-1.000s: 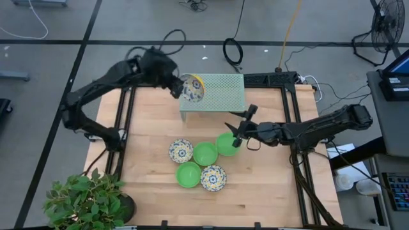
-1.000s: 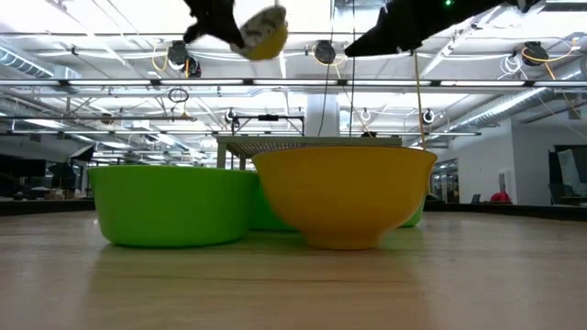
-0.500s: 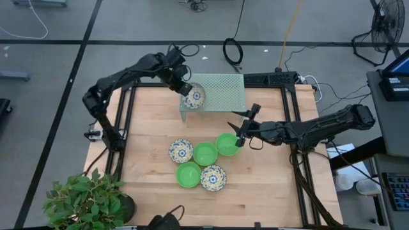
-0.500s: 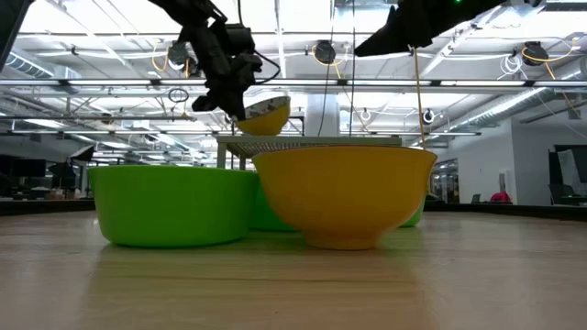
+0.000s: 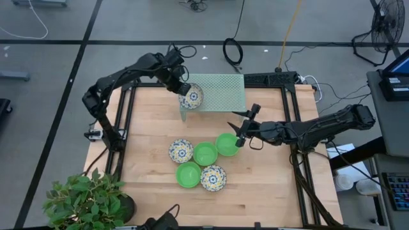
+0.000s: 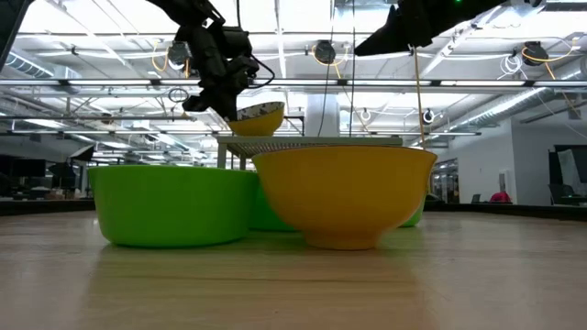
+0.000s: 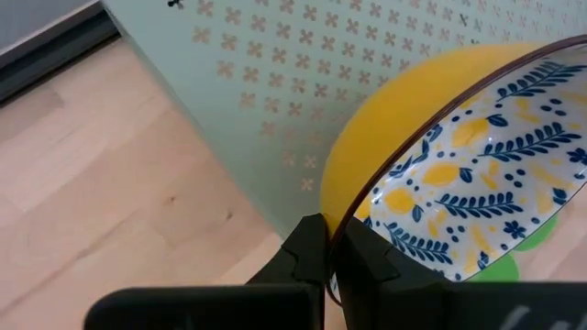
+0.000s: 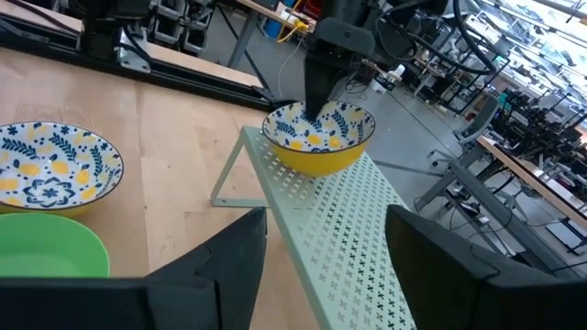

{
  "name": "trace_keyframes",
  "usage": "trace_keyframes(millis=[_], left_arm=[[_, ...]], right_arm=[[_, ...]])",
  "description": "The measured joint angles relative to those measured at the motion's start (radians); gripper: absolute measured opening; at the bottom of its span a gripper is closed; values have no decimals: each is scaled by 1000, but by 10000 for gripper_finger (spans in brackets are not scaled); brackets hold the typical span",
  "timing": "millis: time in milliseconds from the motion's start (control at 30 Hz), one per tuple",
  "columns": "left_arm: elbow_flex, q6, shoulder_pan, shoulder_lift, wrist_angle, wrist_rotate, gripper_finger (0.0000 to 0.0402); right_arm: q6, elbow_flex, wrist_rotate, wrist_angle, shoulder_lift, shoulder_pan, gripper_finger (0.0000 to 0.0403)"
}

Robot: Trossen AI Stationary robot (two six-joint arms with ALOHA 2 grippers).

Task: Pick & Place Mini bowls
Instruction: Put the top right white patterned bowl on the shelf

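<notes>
We see the left gripper (image 5: 183, 89) clamped tight on the rim of a patterned bowl (image 5: 192, 96), pinching the wall so it stays slightly tilted at the rack (image 5: 217, 92)'s near-left corner — seemingly to set it down there. The right gripper (image 5: 240, 131), jaws wide and empty, waits above a green bowl (image 5: 225, 144) (the others cluster mid-table).

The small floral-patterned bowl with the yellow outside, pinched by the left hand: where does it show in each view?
High view: at the pale green mesh rack's left end.
Low view: upper left of centre, just above the rack.
Left wrist view: right side, rim pinched.
Right wrist view: centre top, on the rack.
Shared landmark: the rack.
</notes>
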Motion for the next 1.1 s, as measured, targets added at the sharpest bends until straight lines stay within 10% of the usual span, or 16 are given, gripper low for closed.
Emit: trace_keyframes(millis=[1100], left_arm=[[-3, 28, 2, -16, -89, 75, 13]], right_arm=[[10, 0, 0, 1, 0, 0, 210]])
